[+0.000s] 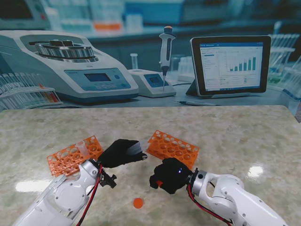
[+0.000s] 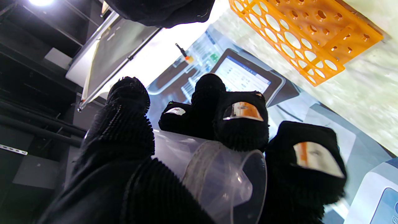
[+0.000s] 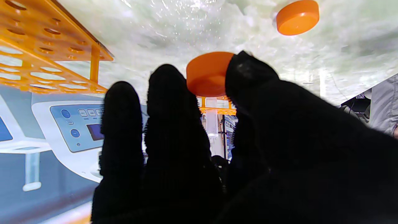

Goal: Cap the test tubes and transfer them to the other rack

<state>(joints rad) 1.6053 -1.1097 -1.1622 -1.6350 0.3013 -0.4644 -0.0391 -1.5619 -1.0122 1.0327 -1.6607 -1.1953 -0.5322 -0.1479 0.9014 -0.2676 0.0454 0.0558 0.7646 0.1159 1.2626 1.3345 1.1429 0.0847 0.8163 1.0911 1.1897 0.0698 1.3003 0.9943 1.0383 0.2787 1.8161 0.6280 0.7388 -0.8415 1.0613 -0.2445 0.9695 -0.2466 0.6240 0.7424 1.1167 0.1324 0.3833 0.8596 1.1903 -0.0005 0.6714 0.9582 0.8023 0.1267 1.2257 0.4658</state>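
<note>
**Bringing cap to tube mouth**

Lying at the lower centre of the stand view, a loose orange cap sits alone on the marbled desk, nearest the camera. Just past it, lower right of centre, the right hand is curled around a second orange cap, pinched between thumb and fingertips; the right wrist view shows its flat face clear of the desk, with the spare one off in the upper right corner.

Farther in, left of centre, the left hand is closed around a clear test tube, held lying nearly level with its end toward the right hand. In the left wrist view the open rim of the tube fills the lower middle, ringed by black fingers.

Beyond the hands stand two orange racks: the left rack, which holds another clear tube, and the right rack, whose holes look empty.

Capping this tube looks like the step in hand. To do it well, I would keep the tube steady, square the cap's open side to the rim, bring the two together along the tube's axis, then press evenly. A tilted cap may skid off the thin rim or push the tube back through the left fingers.
</note>
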